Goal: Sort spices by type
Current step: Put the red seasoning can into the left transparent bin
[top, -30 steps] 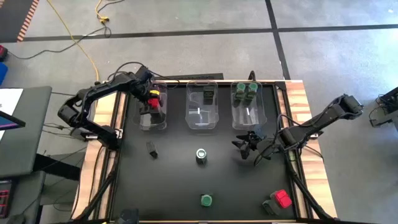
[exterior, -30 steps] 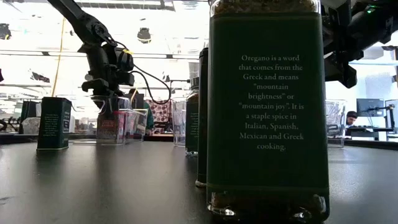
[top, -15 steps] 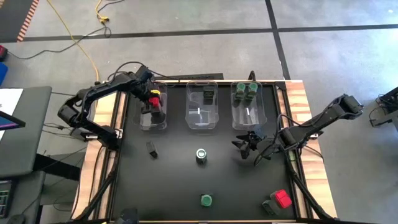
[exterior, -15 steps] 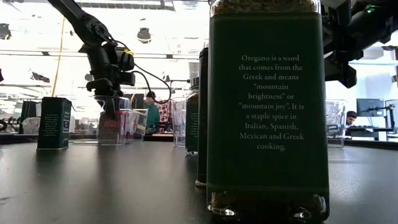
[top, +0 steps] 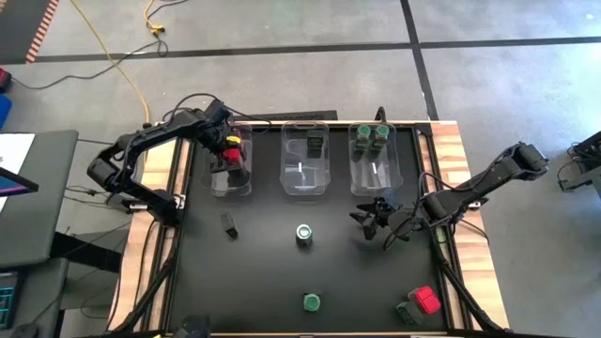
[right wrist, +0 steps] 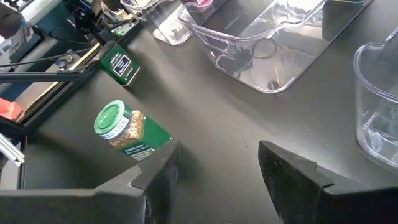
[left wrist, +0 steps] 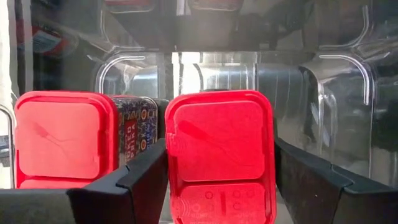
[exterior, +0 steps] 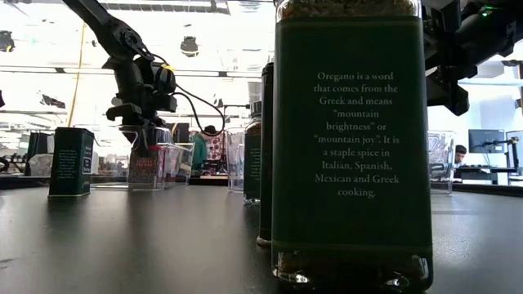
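nothing moved; your left gripper (left wrist: 217,186) holds a red-topped spice (left wrist: 219,152) in the left bin (top: 228,183); right gripper (top: 374,221) gapes empty; five spices wait on the table (top: 268,282).

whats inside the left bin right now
Two red-topped spices: one standing free, the other between the left gripper's fingers, inside the left bin. The bin floor beneath them is covered.
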Robot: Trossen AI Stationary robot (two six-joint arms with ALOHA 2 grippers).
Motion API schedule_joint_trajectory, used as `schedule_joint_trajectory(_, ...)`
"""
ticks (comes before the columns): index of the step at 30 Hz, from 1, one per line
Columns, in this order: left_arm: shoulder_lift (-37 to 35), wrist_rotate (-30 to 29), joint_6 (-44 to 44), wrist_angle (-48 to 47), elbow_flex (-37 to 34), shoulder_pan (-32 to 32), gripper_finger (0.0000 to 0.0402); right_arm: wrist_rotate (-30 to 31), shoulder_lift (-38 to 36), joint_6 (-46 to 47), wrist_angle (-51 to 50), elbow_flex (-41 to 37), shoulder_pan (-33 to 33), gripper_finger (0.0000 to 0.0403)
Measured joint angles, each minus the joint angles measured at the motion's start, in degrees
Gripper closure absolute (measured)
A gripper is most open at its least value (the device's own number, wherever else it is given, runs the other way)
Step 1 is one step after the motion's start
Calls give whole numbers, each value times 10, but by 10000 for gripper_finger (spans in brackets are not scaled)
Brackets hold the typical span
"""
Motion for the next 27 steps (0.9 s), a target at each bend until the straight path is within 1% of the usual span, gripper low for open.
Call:
schedule_joint_trajectory(16,0,0,4,2,0,1,142,0,0,1,0,0,0,159)
schedule_joint_trajectory(24,0,0,3,2,0,1,107,0,0,1,0,0,0,159)
schedule_joint_trajectory(27,0,0,3,1,0,1,99,0,0,1,0,0,0,159)
